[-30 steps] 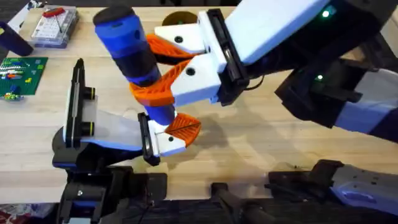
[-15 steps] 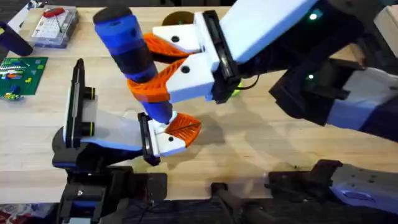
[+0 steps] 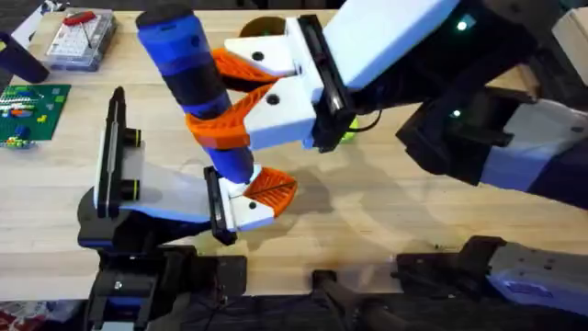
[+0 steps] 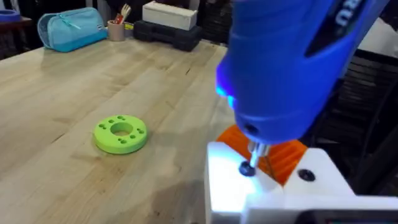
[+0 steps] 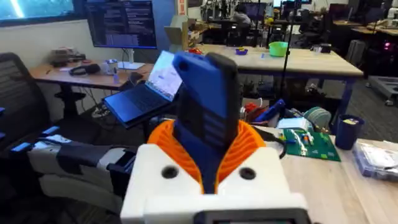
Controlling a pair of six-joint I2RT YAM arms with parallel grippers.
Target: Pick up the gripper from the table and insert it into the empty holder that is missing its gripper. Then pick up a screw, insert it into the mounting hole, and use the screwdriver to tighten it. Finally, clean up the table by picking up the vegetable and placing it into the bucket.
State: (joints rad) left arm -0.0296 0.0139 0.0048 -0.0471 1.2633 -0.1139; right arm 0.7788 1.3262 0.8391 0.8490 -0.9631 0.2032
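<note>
1. Right pincer (image 3: 234, 99), white with orange ribbed fingers, is clenched around the thick bright-blue, black-banded screwdriver (image 3: 193, 83).
2. Screwdriver's silver tip (image 4: 252, 158) meets a dark screw (image 4: 247, 168) on the white wedge-shaped holder (image 3: 246, 207).
3. Small orange ribbed gripper pad (image 3: 272, 188) sits in that holder.
4. Left pincer: closed.
5. Light-green holed disc (image 4: 120, 133) lies on the wooden worktop (image 4: 81, 93).

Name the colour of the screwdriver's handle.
Bright blue with black bands; the screwdriver shows best in the overhead view.
</note>
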